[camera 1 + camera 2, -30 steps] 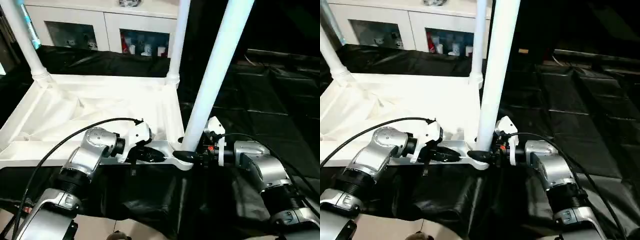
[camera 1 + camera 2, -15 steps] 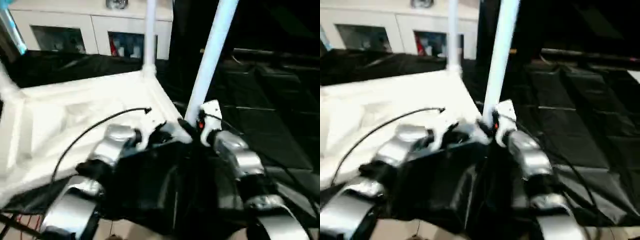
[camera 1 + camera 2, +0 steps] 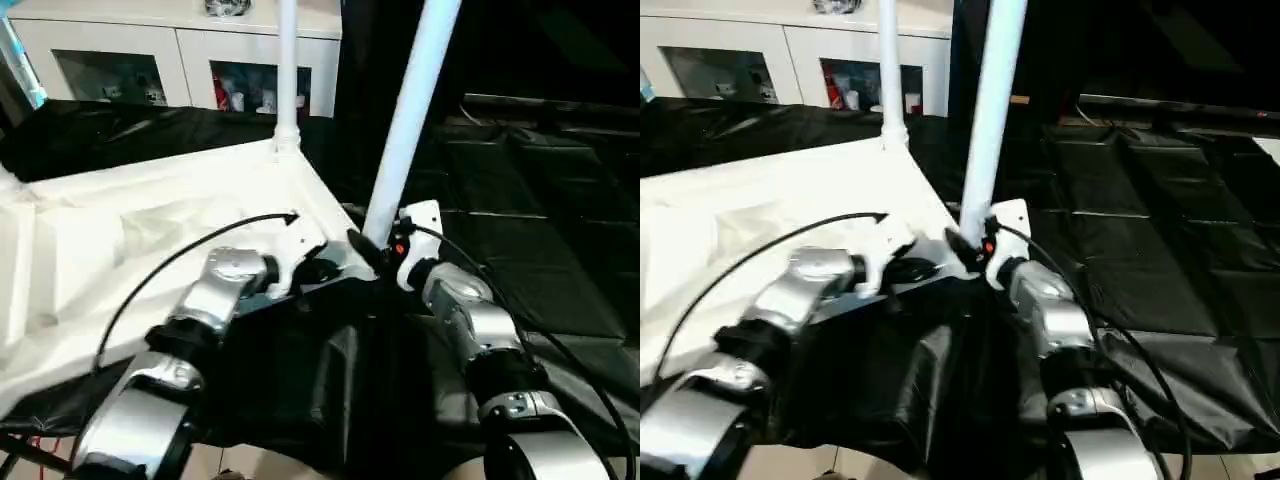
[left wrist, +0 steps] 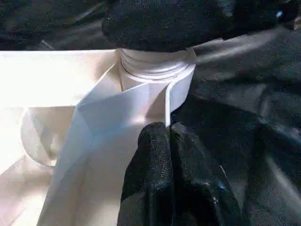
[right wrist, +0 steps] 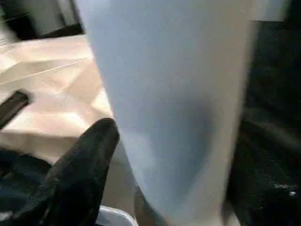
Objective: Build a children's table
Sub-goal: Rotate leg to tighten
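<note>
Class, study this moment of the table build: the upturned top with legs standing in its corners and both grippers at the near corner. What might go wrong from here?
1. The left gripper pinches just the thin rim of the tabletop; it may slip off.
2. The near leg leans in its corner socket, with the right gripper at its base; it may bind or pop out.

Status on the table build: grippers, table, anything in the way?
Left gripper shut on tabletop rim. Right gripper at near leg base. Far leg socketed. Nothing in the way.
</note>
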You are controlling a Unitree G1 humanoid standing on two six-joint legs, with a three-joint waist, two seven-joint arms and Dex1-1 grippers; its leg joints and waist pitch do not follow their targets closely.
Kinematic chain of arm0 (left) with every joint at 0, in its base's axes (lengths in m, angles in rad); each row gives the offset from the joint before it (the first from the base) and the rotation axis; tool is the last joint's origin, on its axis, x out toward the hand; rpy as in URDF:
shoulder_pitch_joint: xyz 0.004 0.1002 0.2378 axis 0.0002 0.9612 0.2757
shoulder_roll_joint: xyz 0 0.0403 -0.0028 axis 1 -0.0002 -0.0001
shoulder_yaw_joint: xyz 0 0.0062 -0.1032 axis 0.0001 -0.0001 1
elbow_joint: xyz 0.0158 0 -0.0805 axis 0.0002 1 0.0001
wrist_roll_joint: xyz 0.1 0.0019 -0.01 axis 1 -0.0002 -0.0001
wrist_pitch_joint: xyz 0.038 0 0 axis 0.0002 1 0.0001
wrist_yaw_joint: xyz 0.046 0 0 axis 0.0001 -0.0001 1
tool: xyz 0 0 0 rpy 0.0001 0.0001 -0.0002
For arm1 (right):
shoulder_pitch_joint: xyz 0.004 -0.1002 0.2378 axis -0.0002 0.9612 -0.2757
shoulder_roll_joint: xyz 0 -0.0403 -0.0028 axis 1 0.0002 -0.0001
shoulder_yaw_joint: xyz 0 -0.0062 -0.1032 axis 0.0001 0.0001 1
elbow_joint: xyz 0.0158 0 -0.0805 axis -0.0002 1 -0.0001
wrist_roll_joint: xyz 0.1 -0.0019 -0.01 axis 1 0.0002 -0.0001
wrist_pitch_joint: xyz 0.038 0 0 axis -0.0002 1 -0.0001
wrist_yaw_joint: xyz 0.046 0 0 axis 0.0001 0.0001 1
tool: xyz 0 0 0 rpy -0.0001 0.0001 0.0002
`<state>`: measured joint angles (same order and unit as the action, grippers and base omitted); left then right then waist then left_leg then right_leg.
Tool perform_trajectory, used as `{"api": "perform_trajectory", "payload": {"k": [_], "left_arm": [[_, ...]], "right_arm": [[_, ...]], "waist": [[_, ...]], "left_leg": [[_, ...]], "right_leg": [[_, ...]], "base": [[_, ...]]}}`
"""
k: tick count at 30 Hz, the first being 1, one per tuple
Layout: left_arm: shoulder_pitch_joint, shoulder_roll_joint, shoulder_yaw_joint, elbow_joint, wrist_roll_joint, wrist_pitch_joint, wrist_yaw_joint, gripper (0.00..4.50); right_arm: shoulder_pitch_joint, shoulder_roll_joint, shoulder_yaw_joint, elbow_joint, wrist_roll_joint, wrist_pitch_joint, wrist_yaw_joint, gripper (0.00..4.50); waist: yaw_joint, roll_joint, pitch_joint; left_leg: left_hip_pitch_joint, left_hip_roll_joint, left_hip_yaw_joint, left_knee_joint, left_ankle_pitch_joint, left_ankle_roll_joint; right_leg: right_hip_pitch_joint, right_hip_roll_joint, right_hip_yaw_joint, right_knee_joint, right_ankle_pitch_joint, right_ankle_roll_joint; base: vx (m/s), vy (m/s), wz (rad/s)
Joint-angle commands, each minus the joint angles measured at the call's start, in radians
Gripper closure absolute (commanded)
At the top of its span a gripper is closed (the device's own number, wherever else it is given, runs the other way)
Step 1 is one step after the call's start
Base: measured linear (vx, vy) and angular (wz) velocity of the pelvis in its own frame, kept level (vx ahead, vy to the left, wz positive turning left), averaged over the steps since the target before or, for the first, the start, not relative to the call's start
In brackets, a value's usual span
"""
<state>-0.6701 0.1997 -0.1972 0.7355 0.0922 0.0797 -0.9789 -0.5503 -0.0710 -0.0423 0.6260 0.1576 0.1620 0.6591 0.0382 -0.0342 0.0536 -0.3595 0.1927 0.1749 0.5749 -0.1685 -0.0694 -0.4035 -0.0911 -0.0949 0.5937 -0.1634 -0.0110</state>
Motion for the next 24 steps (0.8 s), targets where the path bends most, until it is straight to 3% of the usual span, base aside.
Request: {"api": "perform_trajectory", "payload": {"k": [1,4,8,13,16,17,20,22,23,24], "left_arm": [[-0.001,-0.036,-0.039,-0.073,-0.067,-0.063,-0.083,4.50],[0.016,-0.013,-0.049,-0.100,-0.077,-0.062,-0.133,4.50],[0.042,0.041,-0.064,-0.132,-0.077,-0.067,-0.205,4.50],[0.059,0.070,-0.069,-0.158,-0.082,-0.057,-0.251,4.50],[0.094,0.119,-0.080,-0.225,-0.097,-0.015,-0.337,4.50],[0.101,0.128,-0.082,-0.238,-0.100,-0.005,-0.352,4.50],[0.116,0.152,-0.092,-0.266,-0.108,0.019,-0.388,4.50],[0.120,0.159,-0.096,-0.273,-0.110,0.026,-0.399,4.50],[0.122,0.163,-0.096,-0.277,-0.111,0.027,-0.404,4.50],[0.123,0.163,-0.094,-0.278,-0.111,0.026,-0.402,4.50]], "right_arm": [[0.022,0.023,0.118,-0.020,0.017,0.053,0.140,1.07],[0.041,-0.018,0.141,-0.061,0.028,0.067,0.219,1.07],[0.080,-0.100,0.185,-0.139,0.047,0.112,0.367,1.07],[0.097,-0.136,0.210,-0.167,0.043,0.127,0.438,1.07],[0.111,-0.168,0.239,-0.193,0.033,0.135,0.492,1.07],[0.113,-0.170,0.242,-0.196,0.032,0.138,0.497,1.32],[0.112,-0.174,0.249,-0.199,0.030,0.138,0.505,1.39],[0.112,-0.176,0.253,-0.200,0.029,0.136,0.507,1.75],[0.114,-0.179,0.257,-0.205,0.028,0.138,0.510,1.80],[0.116,-0.179,0.258,-0.208,0.027,0.139,0.511,1.80]], "waist": [[0.006,0.002,-0.063],[0.011,0.004,-0.062],[0.018,0.004,-0.061],[0.026,-0.001,-0.060],[0.026,0.001,-0.061],[0.024,0.002,-0.060],[0.025,0.001,-0.059],[0.023,0.002,-0.059],[0.023,-0.003,-0.059],[0.024,-0.002,-0.059]], "left_leg": [[0.004,0.042,-0.010,-0.070,-0.287,0.042],[0.006,0.043,-0.008,-0.070,-0.288,0.041],[0.006,0.044,-0.008,-0.071,-0.290,0.040],[0.007,0.045,-0.011,-0.073,-0.299,0.026],[0.005,0.047,-0.009,-0.073,-0.290,0.029],[0.004,0.046,-0.008,-0.074,-0.288,0.029],[0.007,0.046,-0.008,-0.073,-0.297,0.022],[0.007,0.046,-0.009,-0.074,-0.303,0.018],[0.007,0.046,-0.008,-0.073,-0.305,0.018],[0.007,0.046,-0.009,-0.073,-0.303,0.017]], "right_leg": [[0.049,-0.064,0.055,-0.080,-0.316,-0.198],[0.048,-0.065,0.056,-0.078,-0.293,-0.213],[0.049,-0.063,0.057,-0.078,-0.300,-0.206],[0.048,-0.067,0.055,-0.081,-0.355,-0.188],[0.048,-0.065,0.057,-0.074,-0.316,-0.201],[0.048,-0.063,0.056,-0.074,-0.311,-0.206],[0.046,-0.064,0.057,-0.074,-0.321,-0.210],[0.046,-0.064,0.057,-0.075,-0.330,-0.207],[0.045,-0.065,0.057,-0.077,-0.336,-0.204],[0.046,-0.066,0.057,-0.075,-0.339,-0.203]], "base": [[0.000,0.000,0.00],[0.000,0.000,0.00],[0.000,0.000,0.00],[0.000,0.000,0.00],[0.000,0.000,0.00],[0.000,0.000,0.00],[0.000,0.000,0.00],[0.000,0.000,0.00],[0.000,0.000,0.00],[0.000,0.000,0.00]]}}
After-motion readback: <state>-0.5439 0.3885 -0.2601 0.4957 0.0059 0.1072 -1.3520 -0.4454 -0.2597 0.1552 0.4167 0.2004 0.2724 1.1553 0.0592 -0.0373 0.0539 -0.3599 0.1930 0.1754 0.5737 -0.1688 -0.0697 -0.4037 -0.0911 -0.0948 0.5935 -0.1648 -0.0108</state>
